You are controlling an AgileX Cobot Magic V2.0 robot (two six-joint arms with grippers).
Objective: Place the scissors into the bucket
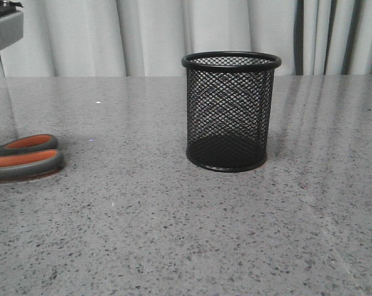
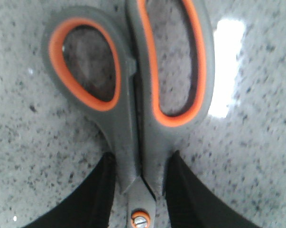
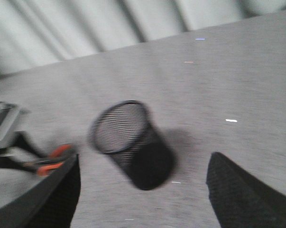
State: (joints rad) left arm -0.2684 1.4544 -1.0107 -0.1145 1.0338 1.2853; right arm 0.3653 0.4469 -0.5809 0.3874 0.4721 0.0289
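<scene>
The scissors (image 1: pixel 25 158) lie flat on the grey speckled table (image 1: pixel 173 234) at its left edge in the front view, well apart from the bucket (image 1: pixel 231 111), with only their orange-lined loop handles showing there. The bucket stands upright near the middle of the table, in front of pale curtains (image 1: pixel 148 31), and nothing is inside it.

In the left wrist view the left gripper (image 2: pixel 140 190) straddles the scissors just below the handles, near the pivot screw (image 2: pixel 140 219). Its two black fingers (image 2: pixel 93 194) sit against either side of the closed shanks, clenched on the scissors.

The right wrist view is blurred. The right gripper (image 3: pixel 143 190) hangs above the table with its fingers (image 3: pixel 242 194) spread wide, released and holding nothing. The bucket shows between them, farther off.
</scene>
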